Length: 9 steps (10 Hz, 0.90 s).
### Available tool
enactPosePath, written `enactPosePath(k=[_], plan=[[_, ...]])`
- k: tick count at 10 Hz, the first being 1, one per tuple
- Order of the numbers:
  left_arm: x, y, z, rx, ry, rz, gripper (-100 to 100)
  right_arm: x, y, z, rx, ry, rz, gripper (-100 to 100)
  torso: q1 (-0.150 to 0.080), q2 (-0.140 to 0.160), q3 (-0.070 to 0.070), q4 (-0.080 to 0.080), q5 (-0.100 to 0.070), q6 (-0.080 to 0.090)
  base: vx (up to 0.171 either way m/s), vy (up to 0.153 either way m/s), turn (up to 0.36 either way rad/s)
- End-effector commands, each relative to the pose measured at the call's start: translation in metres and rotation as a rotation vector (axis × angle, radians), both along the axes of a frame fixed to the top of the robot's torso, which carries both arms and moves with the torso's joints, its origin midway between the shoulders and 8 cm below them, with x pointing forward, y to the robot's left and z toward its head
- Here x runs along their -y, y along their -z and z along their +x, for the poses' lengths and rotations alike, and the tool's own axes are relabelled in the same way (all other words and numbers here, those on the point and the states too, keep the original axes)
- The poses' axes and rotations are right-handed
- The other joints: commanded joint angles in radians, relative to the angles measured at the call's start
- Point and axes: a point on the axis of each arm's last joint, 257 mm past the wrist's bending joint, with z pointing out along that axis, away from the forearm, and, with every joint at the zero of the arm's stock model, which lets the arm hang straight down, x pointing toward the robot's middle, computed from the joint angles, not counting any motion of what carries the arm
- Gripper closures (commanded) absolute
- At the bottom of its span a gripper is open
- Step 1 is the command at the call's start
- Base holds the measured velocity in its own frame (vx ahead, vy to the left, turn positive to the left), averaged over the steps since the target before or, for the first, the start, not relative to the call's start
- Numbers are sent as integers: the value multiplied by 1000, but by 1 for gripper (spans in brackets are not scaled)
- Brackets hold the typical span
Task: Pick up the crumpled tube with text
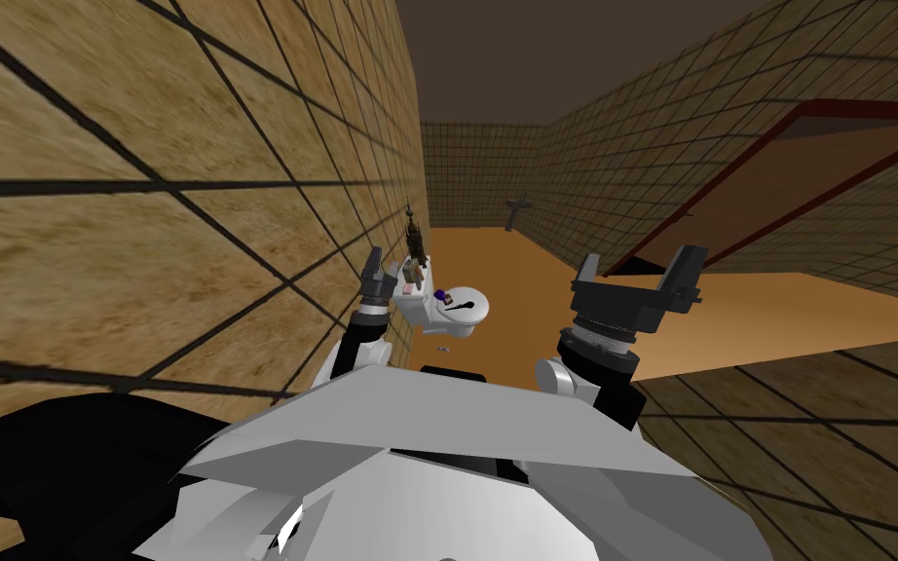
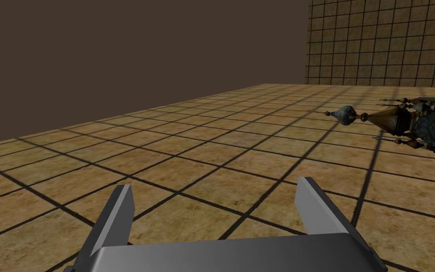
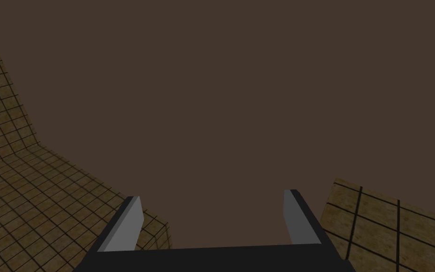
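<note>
The left gripper (image 1: 380,273) hangs at 11 o'clock from my chest, released, with its fingers spread and nothing between them. It sits close against the tiled wall (image 1: 145,243), and its wrist view looks along that wall rather than at the goal. The right gripper (image 1: 637,271) at 1 o'clock is likewise spread and empty.

Just past the left gripper, near 12 o'clock, stands a white toilet (image 1: 459,314). On its tank lies a pale, brownish piece that I take for the tube (image 1: 411,277). A purple-tipped thing (image 1: 440,295) lies just beside it toward the bowl. Both are too small to read any text on, so seizing the wrong one is the first risk.

The second risk is the tight gap: a reach from here may scrape a finger on the wall. A clumsy nudge could also push the tube off the tank into the bowl or onto the floor.

On the far end of the tank an ornate, spired ornament stands upright, and a high approach could snag on it.

Far off at 2 o'clock is a door (image 1: 807,185), well clear.
</note>
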Motion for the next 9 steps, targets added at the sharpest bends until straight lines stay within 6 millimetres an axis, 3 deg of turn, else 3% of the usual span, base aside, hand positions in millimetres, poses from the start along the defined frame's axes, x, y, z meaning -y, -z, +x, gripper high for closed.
enactPosePath(k=[1,9], plan=[[3,16,4,-40,10,34,-100,0,0,0,0,0,0,0,0,0,0,0,0,0,-58,-36,9],[12,130,18,-273,27,289,-100,0,0,0,0,0,0,0,-1,-2,-1,0,0,0,-46,-51,0]])
